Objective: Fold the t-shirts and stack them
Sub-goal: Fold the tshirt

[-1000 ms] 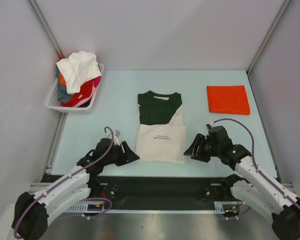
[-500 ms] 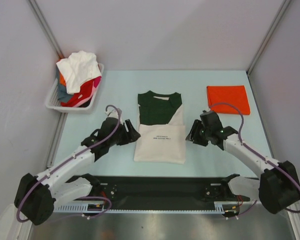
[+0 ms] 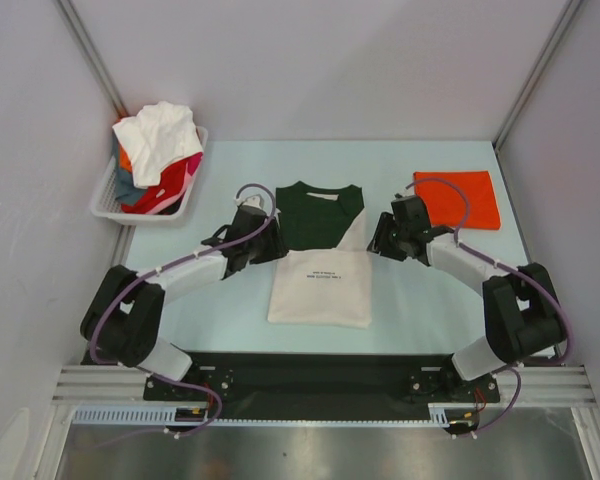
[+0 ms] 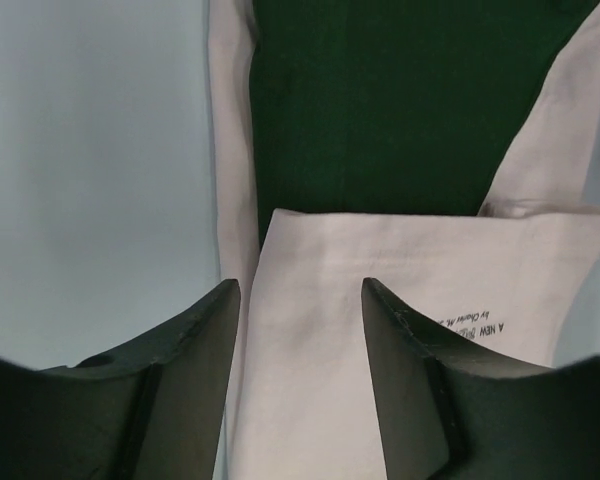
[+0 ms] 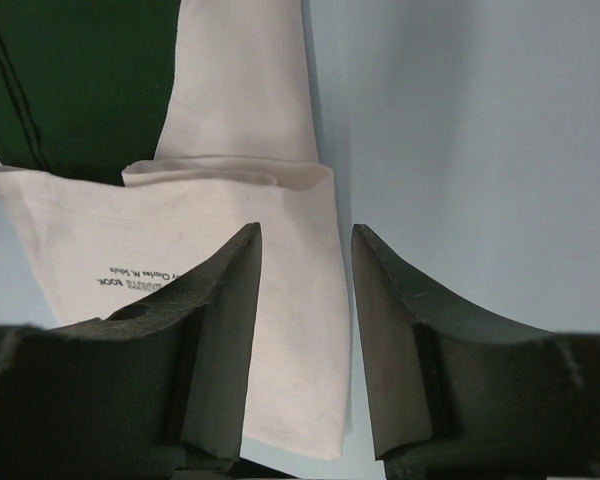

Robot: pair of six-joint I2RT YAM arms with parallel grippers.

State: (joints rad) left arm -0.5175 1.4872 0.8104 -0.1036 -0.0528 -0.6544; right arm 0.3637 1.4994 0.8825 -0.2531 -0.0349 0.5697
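1. The cream and green t-shirt lies flat in the middle of the table, collar away from the arms. Its lower half is folded up so that the printed panel covers part of the green chest, and the sides look turned in, which leaves a narrow strip ready for another fold
2. The left jaws stand apart and hold nothing. They hang over the left end of the folded-up edge, with the cloth showing in the gap between them
3. The right jaws are likewise parted and empty, over the right end of the same edge. I judge the matched placing is meant to let both corners be taken together, so the fold stays square
4. The orange-red t-shirt sits folded at the far right, well apart from the working spot, and is probably the base of the stack
5. The basket at the far left holds the crumpled shirts not yet folded, white on top
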